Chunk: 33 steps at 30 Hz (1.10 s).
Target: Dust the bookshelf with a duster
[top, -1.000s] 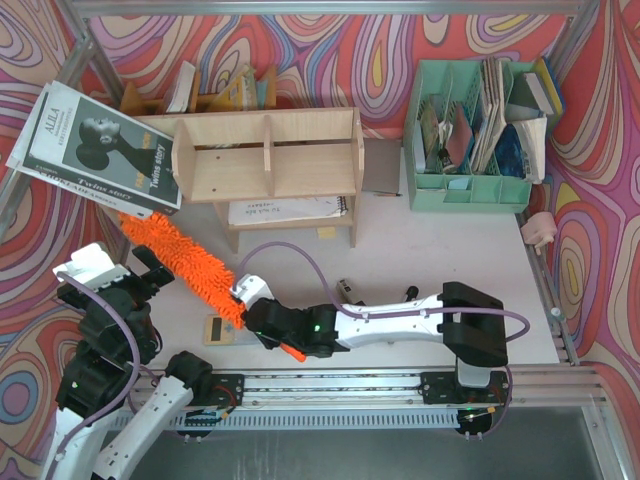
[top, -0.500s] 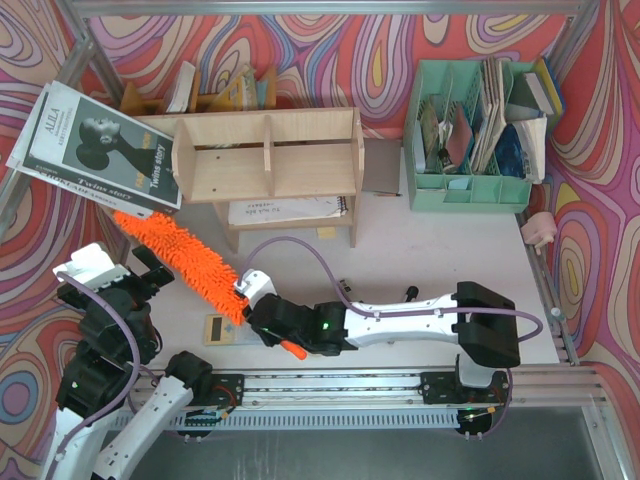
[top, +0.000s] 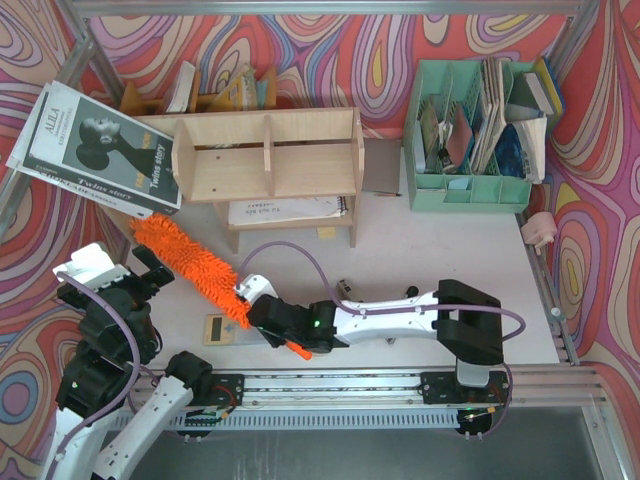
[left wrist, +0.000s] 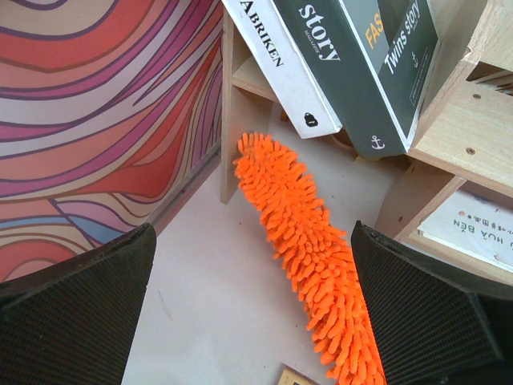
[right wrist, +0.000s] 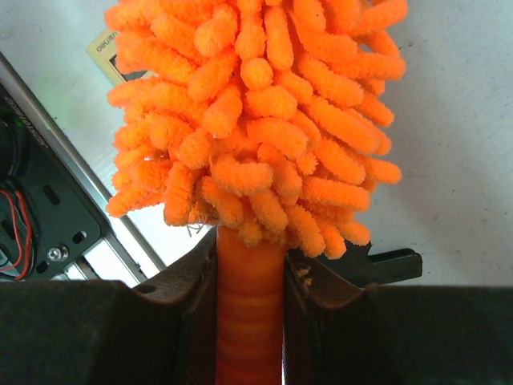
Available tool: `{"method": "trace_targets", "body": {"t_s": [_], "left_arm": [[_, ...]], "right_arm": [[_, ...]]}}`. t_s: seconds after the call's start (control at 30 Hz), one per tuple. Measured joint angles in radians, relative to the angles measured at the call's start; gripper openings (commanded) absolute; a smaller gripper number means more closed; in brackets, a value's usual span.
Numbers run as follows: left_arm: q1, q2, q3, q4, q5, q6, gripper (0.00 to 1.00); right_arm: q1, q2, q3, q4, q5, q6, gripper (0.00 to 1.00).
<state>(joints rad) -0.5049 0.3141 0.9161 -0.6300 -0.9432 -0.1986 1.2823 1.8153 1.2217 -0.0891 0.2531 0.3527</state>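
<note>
Our right gripper is clamped on the smooth handle of the duster. The fluffy head slants from the lower centre of the top view up to the left, low over the counter. Its tip lies just beside the left leg of the bookshelf, under the leaning magazines. Our left gripper hangs at the lower left with its jaws wide apart, holding nothing. We judge that an upward sweep from here could catch the magazines and tip them off. Held only at its end, the long head may also twist in our grip.
</note>
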Motion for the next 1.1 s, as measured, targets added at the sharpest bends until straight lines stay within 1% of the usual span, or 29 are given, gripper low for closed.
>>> {"method": "trace_targets", "body": {"t_s": [0.1,0.3,0.4,0.87,1.1], "left_arm": [[0.000,0.000,0.000,0.000,0.000,0.000,0.99],[0.000,0.000,0.000,0.000,0.000,0.000,0.99],[0.000,0.001,0.000,0.000,0.000,0.000,0.99],[0.000,0.001,0.000,0.000,0.000,0.000,0.99],[0.000,0.001,0.000,0.000,0.000,0.000,0.98]], "right_arm": [[-0.001,-0.012,0.000,0.003,0.001,-0.001,0.00],[0.000,-0.115,-0.021,0.042,0.000,-0.007,0.00],[0.000,-0.130,-0.021,0.070,-0.005,-0.008,0.00],[-0.001,0.003,-0.016,0.037,-0.038,-0.005,0.00],[-0.002,0.042,0.022,0.000,-0.039,-0.004,0.00]]}}
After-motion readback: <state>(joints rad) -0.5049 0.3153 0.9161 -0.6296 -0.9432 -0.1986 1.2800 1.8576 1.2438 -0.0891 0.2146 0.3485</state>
